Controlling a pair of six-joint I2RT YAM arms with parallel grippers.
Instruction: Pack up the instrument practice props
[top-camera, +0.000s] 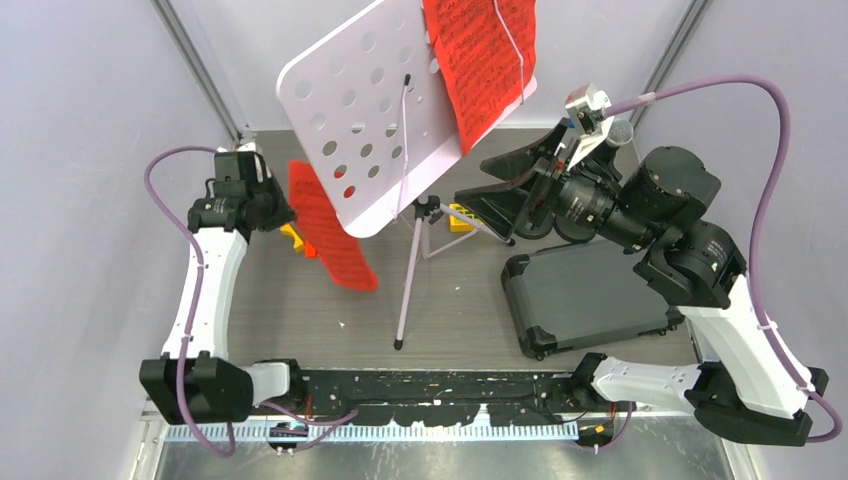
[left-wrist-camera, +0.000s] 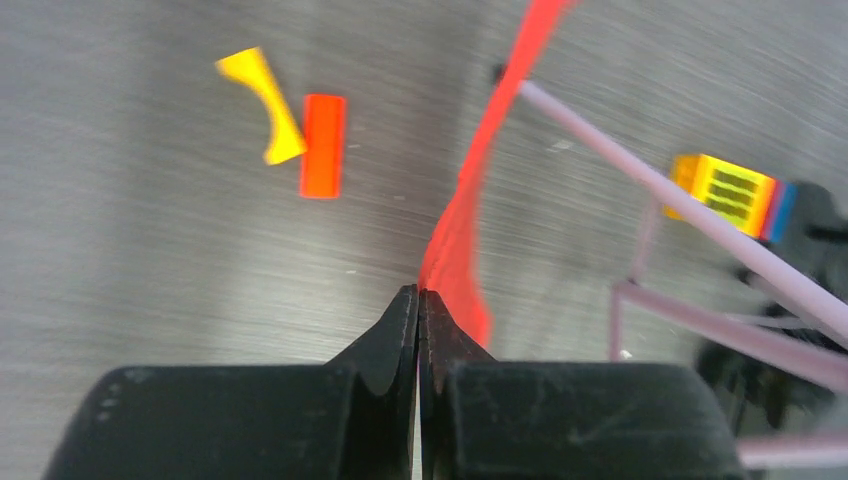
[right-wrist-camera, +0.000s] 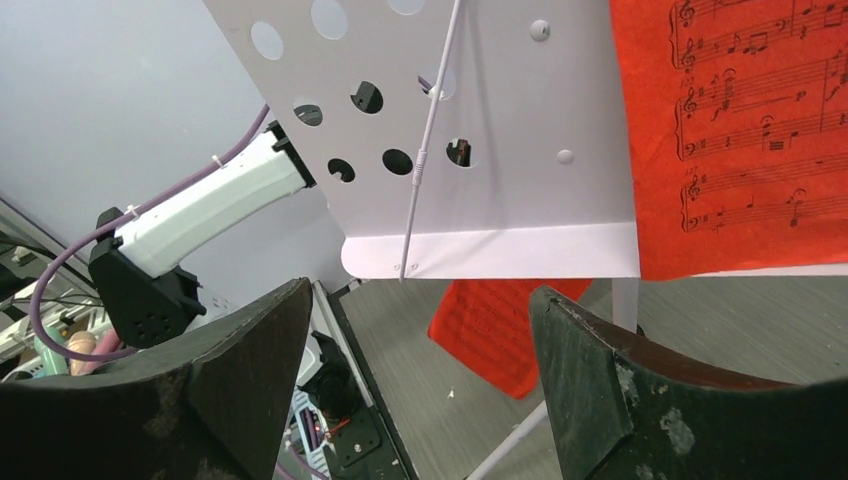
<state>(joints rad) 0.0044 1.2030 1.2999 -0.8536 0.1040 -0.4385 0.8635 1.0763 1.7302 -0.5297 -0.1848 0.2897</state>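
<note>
L gripper is clamped on a red page, hung edge-down left of the desk. R gripper is held w/ jaws wide apart, nothing between. The 2nd page is seen up-right of them on the desk, well nearer R than L.

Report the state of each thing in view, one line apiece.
left end effector, shut on first red page
first red page, off the music desk, pinched at one edge
second red page, resting on the music desk
music desk, standing unfolded on its tripod
right end effector, open, empty
hard case, shut, lying flat
</note>
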